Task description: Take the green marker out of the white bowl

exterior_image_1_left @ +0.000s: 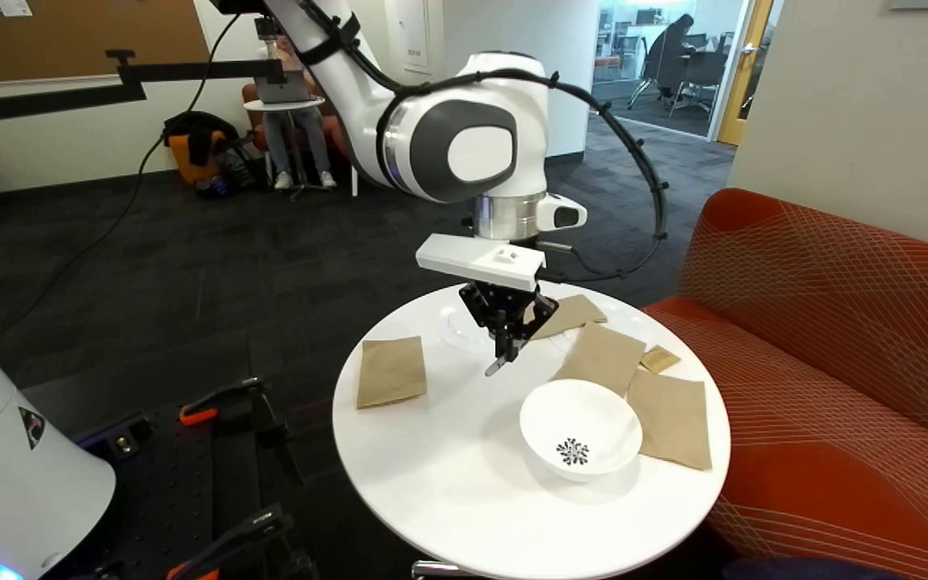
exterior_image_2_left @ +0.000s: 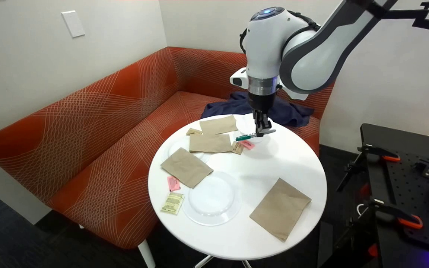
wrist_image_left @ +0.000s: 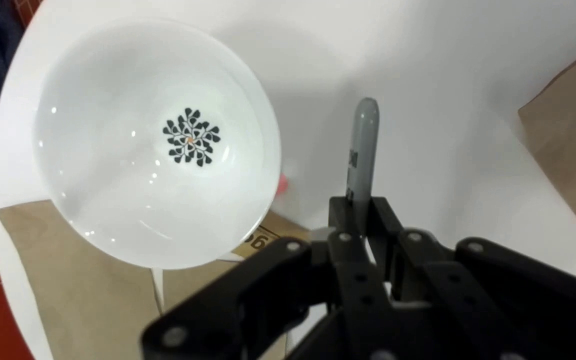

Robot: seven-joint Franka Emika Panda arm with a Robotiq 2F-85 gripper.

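Observation:
The green marker [exterior_image_2_left: 245,137] has a green end and a grey end. My gripper [exterior_image_2_left: 261,133] is shut on it and holds it tilted above the white table. In the wrist view the marker's grey end [wrist_image_left: 364,145] points out from between the fingertips [wrist_image_left: 362,212]; its green end is hidden there. In an exterior view the grey end [exterior_image_1_left: 496,367] shows below the gripper [exterior_image_1_left: 506,348]. The white bowl [exterior_image_1_left: 593,415] stands on the table with a dark leaf print inside. In the wrist view the bowl [wrist_image_left: 133,200] is left of the marker and holds nothing. The marker is outside it.
The round white table [exterior_image_2_left: 274,163] bears several tan napkins [exterior_image_2_left: 281,208], clear plates [exterior_image_2_left: 212,199], and small packets, including a pink one [exterior_image_2_left: 173,183] and a yellow one [exterior_image_2_left: 172,203]. A red sofa [exterior_image_1_left: 818,403] borders the table. A dark cloth [exterior_image_2_left: 289,111] lies on it.

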